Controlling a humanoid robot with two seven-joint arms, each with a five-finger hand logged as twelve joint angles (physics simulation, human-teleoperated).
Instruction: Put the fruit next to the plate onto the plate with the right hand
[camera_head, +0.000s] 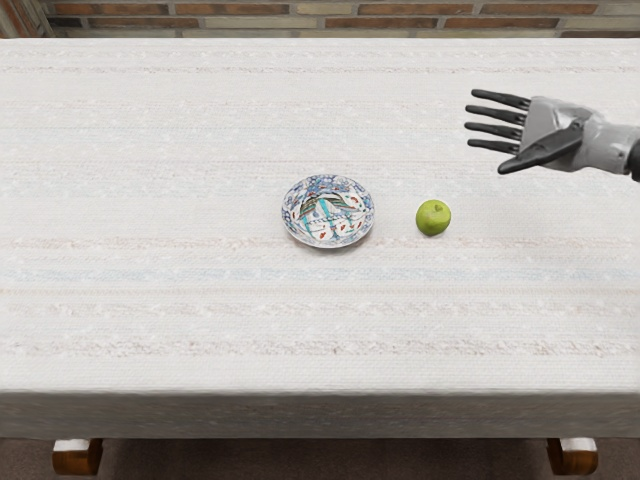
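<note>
A green apple (433, 217) lies on the table just right of a small patterned plate (328, 210), with a short gap between them. Nothing lies on the plate. My right hand (505, 130) comes in from the right edge, up and to the right of the apple and well apart from it. Its dark fingers (492, 113) are spread and stretched leftward, holding nothing. The left arm does not show.
The table (200, 300) is covered with a pale woven cloth. A brick wall (300, 18) runs along its far edge. Wooden table feet (76, 456) show below the front edge.
</note>
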